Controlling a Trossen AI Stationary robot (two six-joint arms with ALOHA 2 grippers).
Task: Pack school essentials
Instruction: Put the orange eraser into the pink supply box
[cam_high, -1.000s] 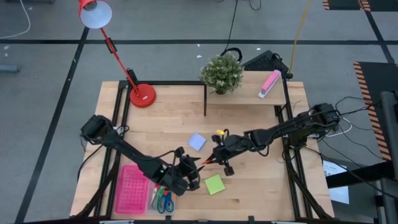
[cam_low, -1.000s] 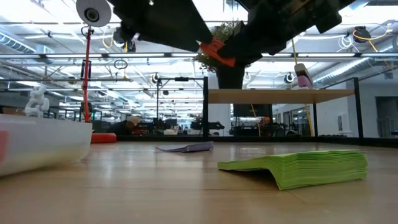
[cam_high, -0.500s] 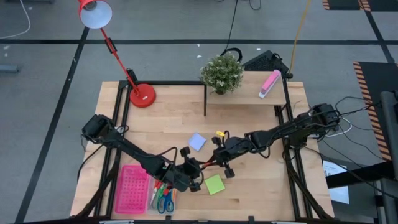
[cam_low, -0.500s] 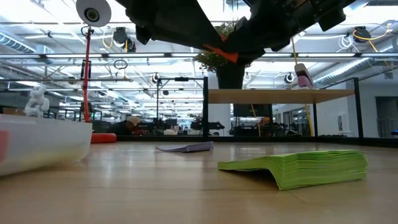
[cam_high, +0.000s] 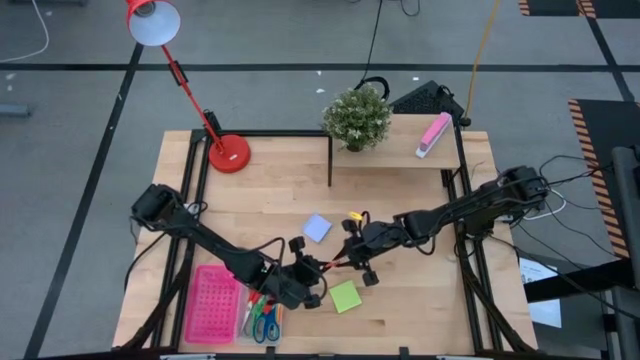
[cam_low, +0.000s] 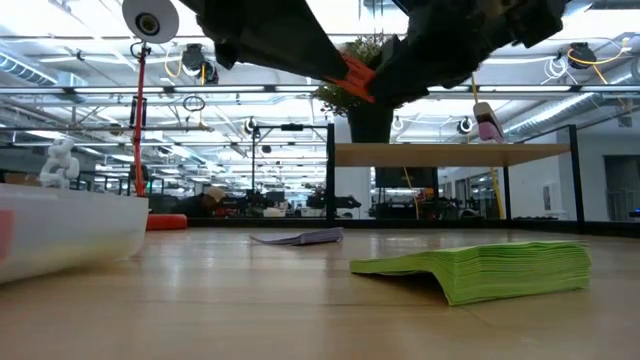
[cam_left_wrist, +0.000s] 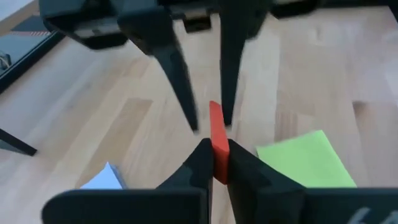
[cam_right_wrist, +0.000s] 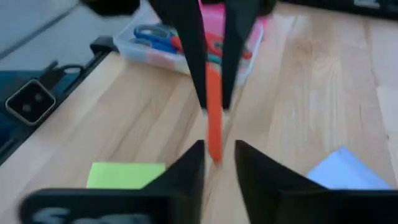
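High view: orange stick (cam_high: 331, 266) aloft between left tool (cam_high: 316, 276) and right tool (cam_high: 345, 259), above green pad (cam_high: 346, 296).
Low view: well clear of the surface (cam_low: 250, 310); risk of drop and roll through a slack grip.
Left wrist view: left tool clenched on orange stick.
Right wrist view: right tool parted, released; clear box (cam_right_wrist: 186, 53) beyond, path unobstructed.

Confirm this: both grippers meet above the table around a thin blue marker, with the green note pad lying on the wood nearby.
Not quite: the thin item is orange, not blue. The left wrist view shows the left gripper shut on the orange marker, with the right gripper's fingers either side of its far end. The right gripper meets it above the table, and the green note pad lies on the wood nearby.
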